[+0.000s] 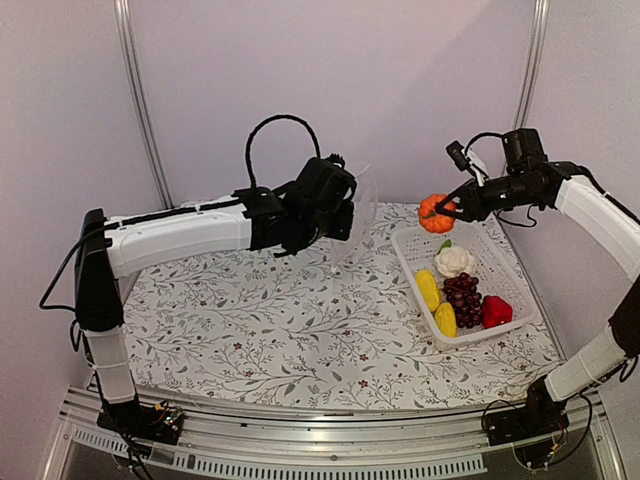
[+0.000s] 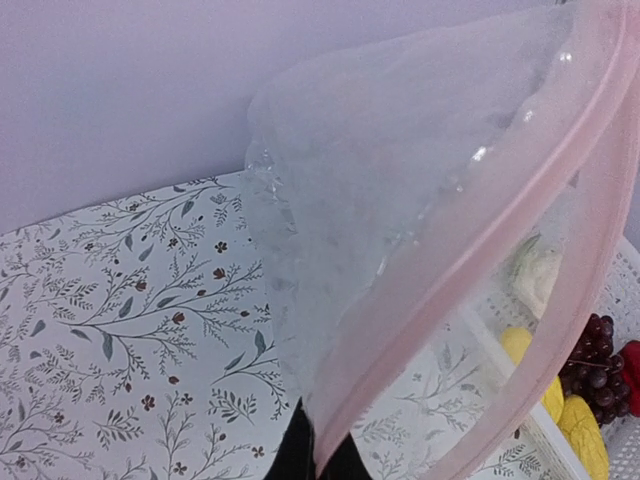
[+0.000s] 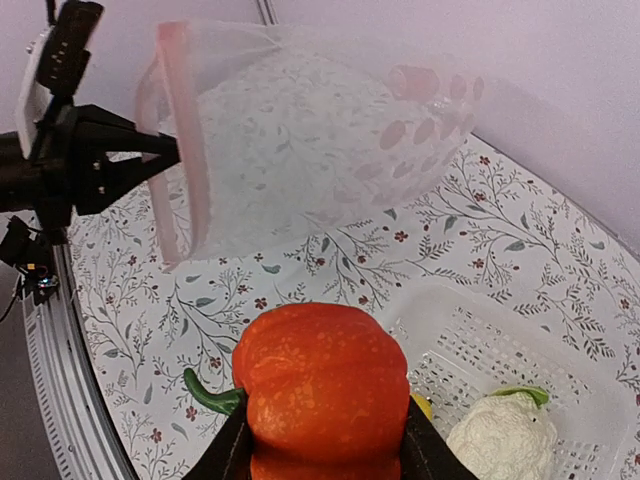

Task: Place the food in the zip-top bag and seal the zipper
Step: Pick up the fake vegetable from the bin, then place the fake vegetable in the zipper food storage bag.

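Loading step: right gripper (image 1: 447, 208) clamps the orange piece (image 1: 436, 214), aloft at 2 o'clock above the basket (image 1: 497, 256); left gripper (image 1: 338, 216) pinches the bag (image 1: 363, 198) by its zipper (image 3: 188, 120) at 12 o'clock. Next, the piece must travel toward 9 o'clock into the mouth.

- Left end effector (image 2: 316, 456): in its wrist view we see only a dark sliver at the bottom edge. The rest is cut off.
- Zip-top bag (image 2: 400, 200): cropped at the top and right in that view. In the top view, by the worktop's far edge, we can barely make it out.
- Cauliflower (image 2: 535, 272): blurred behind the film.
- Red piece (image 2: 632, 372): cropped at the right edge.
- Orange piece (image 3: 325, 385): underside cut off by the bottom edge.
- Right end effector (image 3: 325, 455): fingers (image 3: 228, 452) show only as stubs.
- Yellow piece (image 3: 421, 404): nearly all hidden behind the orange piece.
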Motion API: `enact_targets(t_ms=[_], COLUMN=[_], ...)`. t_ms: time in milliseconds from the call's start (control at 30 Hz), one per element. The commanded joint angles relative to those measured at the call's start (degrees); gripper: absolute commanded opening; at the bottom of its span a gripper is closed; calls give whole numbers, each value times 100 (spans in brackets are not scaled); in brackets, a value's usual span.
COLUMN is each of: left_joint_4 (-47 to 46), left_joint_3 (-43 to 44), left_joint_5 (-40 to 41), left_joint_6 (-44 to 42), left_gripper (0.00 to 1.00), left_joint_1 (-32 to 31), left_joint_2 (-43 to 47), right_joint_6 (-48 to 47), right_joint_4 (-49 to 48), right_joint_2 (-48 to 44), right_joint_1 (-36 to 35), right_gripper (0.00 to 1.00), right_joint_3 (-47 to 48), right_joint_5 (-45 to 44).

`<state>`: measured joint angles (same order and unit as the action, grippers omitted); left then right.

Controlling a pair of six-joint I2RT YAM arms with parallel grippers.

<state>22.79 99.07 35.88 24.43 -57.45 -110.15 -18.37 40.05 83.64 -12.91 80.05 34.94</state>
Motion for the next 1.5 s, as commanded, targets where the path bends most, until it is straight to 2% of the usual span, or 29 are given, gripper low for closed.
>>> enact_targets(t_ms=[0, 233, 467, 700, 867, 1167, 1467], left_joint_4=[-191, -288, -347, -416, -508, -621, -652], left_joint_3=[253, 336, 325, 177, 33, -20, 7], left_joint_5=[-167, -283, -345, -361, -416, -619, -696], left_joint_6=[138, 154, 185, 197, 182, 197, 204], left_gripper=[0, 0, 0, 0, 0, 0, 0], left_joint_1=[101, 109, 107, 102, 95, 96, 88], left_joint_2=[-160, -158, -75, 53, 151, 144, 131], right_joint_6=[-84, 226, 807, 1205, 1388, 1732, 1686], right_joint_4=[175, -423, -926, -1211, -1315, -1263, -920], right_joint_2=[-239, -177, 453, 1117, 1492, 1979, 2334], right_joint_1=[-213, -856, -1174, -1290, -1286, -1417, -1913], right_gripper=[19, 19, 19, 19, 19, 19, 21], right_joint_3=[429, 792, 1142, 1303, 1471, 1771, 2144], right_joint_5=[1264, 1591, 1960, 1674, 920, 282, -853])
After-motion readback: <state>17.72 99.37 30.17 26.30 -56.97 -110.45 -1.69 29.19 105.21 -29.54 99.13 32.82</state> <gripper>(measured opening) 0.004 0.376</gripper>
